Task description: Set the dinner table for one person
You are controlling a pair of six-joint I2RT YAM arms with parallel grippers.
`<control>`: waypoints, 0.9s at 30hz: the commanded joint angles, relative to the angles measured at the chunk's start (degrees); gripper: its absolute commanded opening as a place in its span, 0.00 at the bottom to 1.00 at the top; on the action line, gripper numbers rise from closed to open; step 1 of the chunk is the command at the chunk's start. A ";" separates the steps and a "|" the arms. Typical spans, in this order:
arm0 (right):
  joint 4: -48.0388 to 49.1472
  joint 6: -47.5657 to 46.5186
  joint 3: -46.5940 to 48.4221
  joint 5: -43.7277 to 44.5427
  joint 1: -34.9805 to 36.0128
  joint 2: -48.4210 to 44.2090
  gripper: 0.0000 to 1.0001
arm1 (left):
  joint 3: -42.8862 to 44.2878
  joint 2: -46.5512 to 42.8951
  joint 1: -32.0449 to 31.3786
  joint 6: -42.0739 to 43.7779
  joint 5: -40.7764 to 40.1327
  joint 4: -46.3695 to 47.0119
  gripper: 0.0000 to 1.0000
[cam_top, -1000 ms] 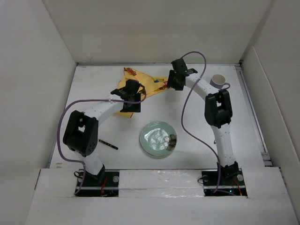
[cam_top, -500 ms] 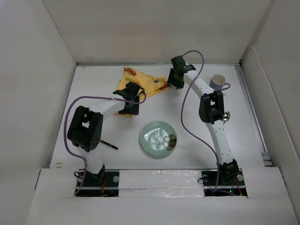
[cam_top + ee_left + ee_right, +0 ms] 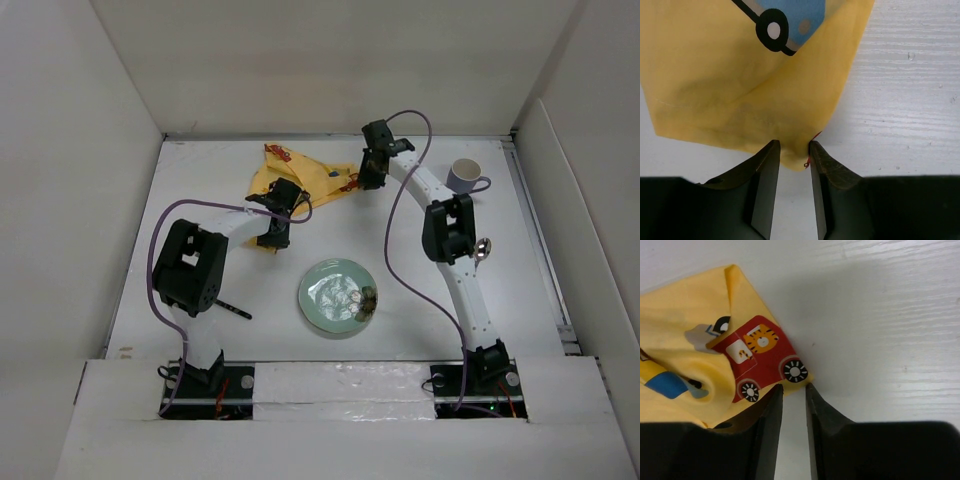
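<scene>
Nearest me, the green plate [image 3: 338, 297] sat short of the yellow placemat [image 3: 300, 175], both on the white bench [image 3: 500, 300]. My left tool [image 3: 793, 146] stood narrow around the placemat's near corner; I couldn't tell whether it gripped. My right tool [image 3: 794, 387] stood narrow around the placemat's right corner.

table [image 3: 200, 185]: white, flat | far centre-left: crumpled yellow placemat [image 3: 300, 178] | near centre: green plate [image 3: 330, 295] | far right: cup [image 3: 462, 175] | right: spoon [image 3: 484, 246] | near left: thin dark utensil [image 3: 232, 308], type unclear
</scene>
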 commanded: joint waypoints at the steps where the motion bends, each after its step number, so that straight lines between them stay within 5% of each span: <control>1: 1.82 1.37 -0.30 -2.95 0.65 1.66 0.28 | -0.55 0.06 -0.09 1.29 -1.69 0.14 0.27; 6: 7.71 3.30 -5.22 -3.92 0.03 -1.85 0.07 | -1.25 -0.11 -0.09 1.82 -1.96 0.23 0.00; 8: 9.81 3.57 -7.93 -3.92 -0.50 -4.65 0.00 | -1.16 -1.60 1.31 1.73 -0.99 0.49 0.00; 13: 14.92 2.16 -14.98 -2.96 -0.50 -13.27 0.00 | 1.82 -7.22 4.92 1.38 2.08 0.67 0.00; 24: 15.81 -2.85 -36.16 -3.83 -4.53 -46.22 0.00 | 18.96 -23.92 28.00 -6.87 30.98 2.86 0.00; 27: 14.13 -2.50 -39.76 -9.96 -6.02 -55.19 0.00 | 21.42 -25.77 31.90 -11.36 36.97 5.41 0.00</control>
